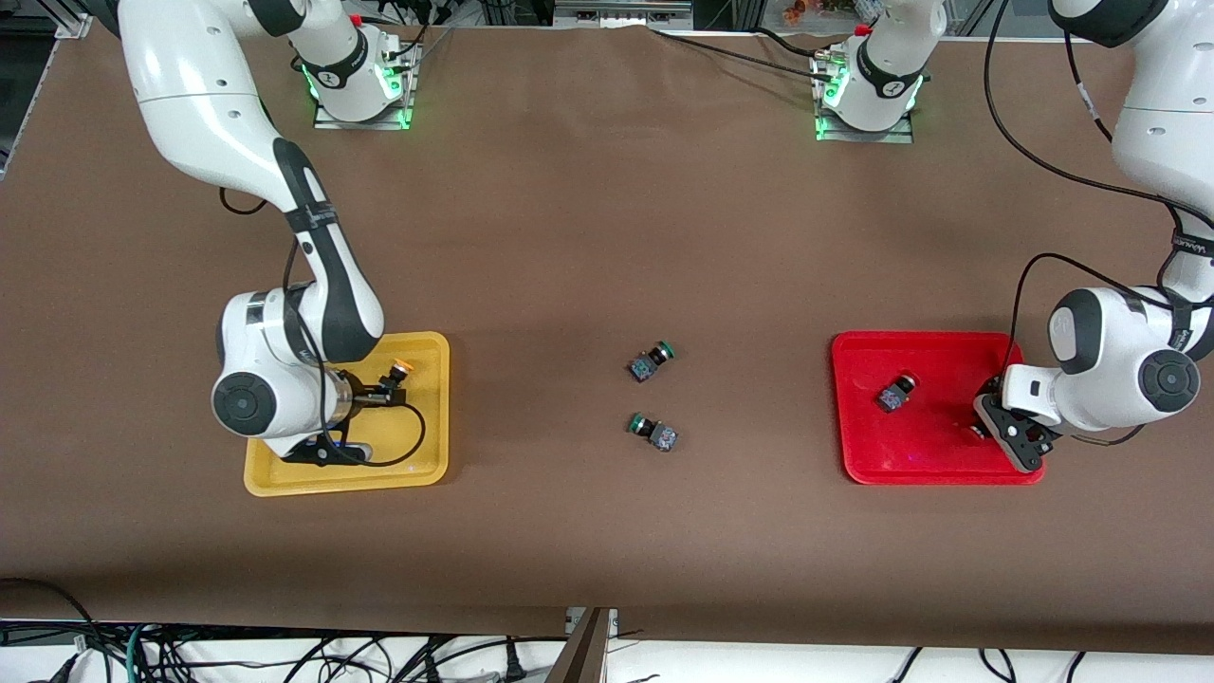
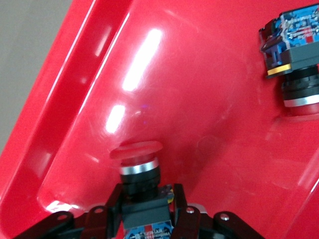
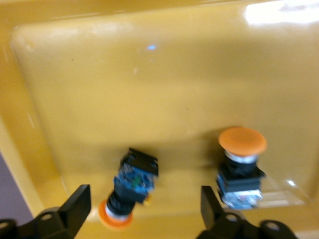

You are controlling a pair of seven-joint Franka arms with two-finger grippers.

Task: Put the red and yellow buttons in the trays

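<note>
My left gripper (image 1: 988, 432) is low in the red tray (image 1: 934, 465), at the end nearer the left arm. In the left wrist view it (image 2: 145, 211) is opening around the dark body of a red-capped button (image 2: 137, 149). A second red button (image 1: 894, 394) lies in the same tray, also in the left wrist view (image 2: 294, 64). My right gripper (image 1: 372, 398) is over the yellow tray (image 1: 285, 479) and is open (image 3: 143, 204). One yellow button (image 3: 129, 186) lies between its fingers, untouched. The other yellow button (image 3: 240, 169) is beside it and is hidden by the arm in the front view (image 1: 398, 370).
Two green-capped buttons lie on the brown table between the trays, one (image 1: 652, 360) farther from the front camera than the other (image 1: 654, 432). A black cable (image 1: 417, 436) loops from the right wrist over the yellow tray.
</note>
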